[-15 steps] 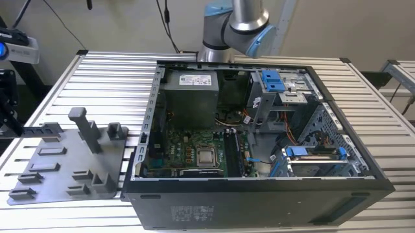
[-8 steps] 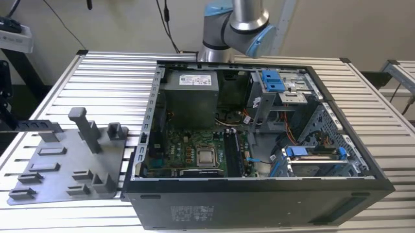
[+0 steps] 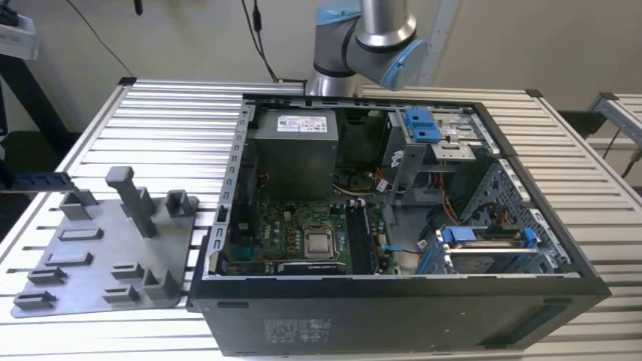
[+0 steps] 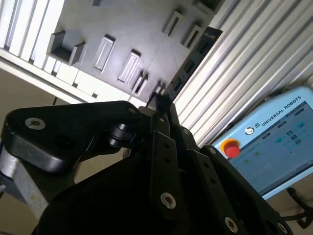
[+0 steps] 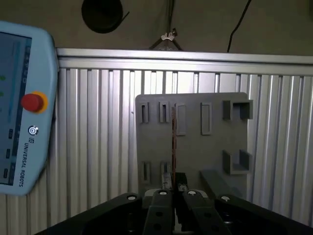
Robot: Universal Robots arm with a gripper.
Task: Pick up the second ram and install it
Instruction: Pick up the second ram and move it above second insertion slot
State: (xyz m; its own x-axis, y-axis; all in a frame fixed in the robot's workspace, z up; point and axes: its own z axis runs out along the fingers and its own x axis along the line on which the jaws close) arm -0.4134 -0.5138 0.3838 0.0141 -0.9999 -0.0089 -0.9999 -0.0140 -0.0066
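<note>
Gripper [image 5: 175, 183] is pinched narrow on the second ram [image 5: 172, 142], stick edge-on, above the grey holder plate [image 5: 195, 147]. Gripping the flat faces probably keeps the contact edge free for a slot. Arm [image 3: 366, 30] exits top centre of the exterior view, behind the open PC case [image 3: 401, 316], with the tool pointing down out of frame past the left edge, near the plate.

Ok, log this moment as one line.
gripper: shut on second ram | position: above grey holder plate | install: not yet done
</note>
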